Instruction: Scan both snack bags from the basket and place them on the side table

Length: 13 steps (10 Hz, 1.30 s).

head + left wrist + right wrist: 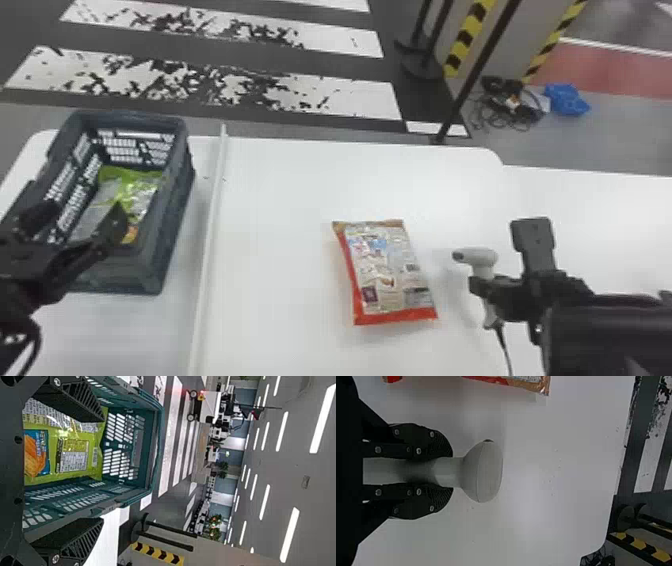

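L fingers open at basket w/ green bag inside; R fingers gripping scanner; red bag on tbl.

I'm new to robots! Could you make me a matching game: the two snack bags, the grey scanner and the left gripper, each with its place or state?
Things:
1. Green bag
2. Red-edged bag
3. Grey scanner
4. Left gripper

Places or states:
A. Held in the right gripper
B. Lying on the white table
C. Jaws apart, holding nothing
D. Inside the basket

Right pairs: 1-D, 2-B, 3-A, 4-C
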Tool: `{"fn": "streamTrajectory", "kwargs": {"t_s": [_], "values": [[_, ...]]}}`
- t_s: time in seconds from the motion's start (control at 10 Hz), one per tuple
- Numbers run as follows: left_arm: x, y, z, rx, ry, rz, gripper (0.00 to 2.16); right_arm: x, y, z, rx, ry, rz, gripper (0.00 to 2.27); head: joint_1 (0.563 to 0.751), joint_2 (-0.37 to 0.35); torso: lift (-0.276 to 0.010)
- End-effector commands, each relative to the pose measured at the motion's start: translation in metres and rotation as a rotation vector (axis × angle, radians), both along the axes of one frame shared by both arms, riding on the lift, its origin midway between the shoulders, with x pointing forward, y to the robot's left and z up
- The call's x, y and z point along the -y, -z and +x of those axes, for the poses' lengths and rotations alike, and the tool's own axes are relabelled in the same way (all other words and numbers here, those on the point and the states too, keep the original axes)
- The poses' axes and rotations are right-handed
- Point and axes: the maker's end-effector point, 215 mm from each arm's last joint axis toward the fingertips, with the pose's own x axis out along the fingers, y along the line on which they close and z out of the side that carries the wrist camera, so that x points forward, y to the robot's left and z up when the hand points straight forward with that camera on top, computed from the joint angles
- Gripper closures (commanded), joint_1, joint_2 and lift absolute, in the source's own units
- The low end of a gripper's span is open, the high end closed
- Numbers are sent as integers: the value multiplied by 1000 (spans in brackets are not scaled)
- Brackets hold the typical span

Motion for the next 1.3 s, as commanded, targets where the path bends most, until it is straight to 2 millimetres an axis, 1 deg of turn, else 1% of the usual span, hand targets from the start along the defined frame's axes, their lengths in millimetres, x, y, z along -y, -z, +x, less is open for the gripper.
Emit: {"fn": "streamTrajectory", "kwargs": {"t_s": [0.0,0.1,0.3,0.5,0.7,0.9,1.2], "values": [[0,0,0,0,0,-1,103,-17,-9,-12,-7,-11,22,2246,695,-177,-75],[0,0,0,0,-1,-1,103,-30,-12,-14,-1,-35,46,2246,695,-162,-75],[0,0,0,0,0,1,103,-50,-17,-17,2,-68,66,2246,695,-129,-75],[0,1,0,-1,0,-1,103,-68,-20,-23,-11,-91,91,2246,695,-106,-75],[-1,1,0,-2,-2,0,103,-82,-19,-22,-15,-121,106,2246,695,-78,-75],[-1,1,0,-2,-2,0,103,-95,-17,-21,-19,-145,109,2246,695,-55,-75],[-1,2,0,-4,-2,-1,103,-102,-15,-23,-26,-158,113,2246,695,-36,-75]]}}
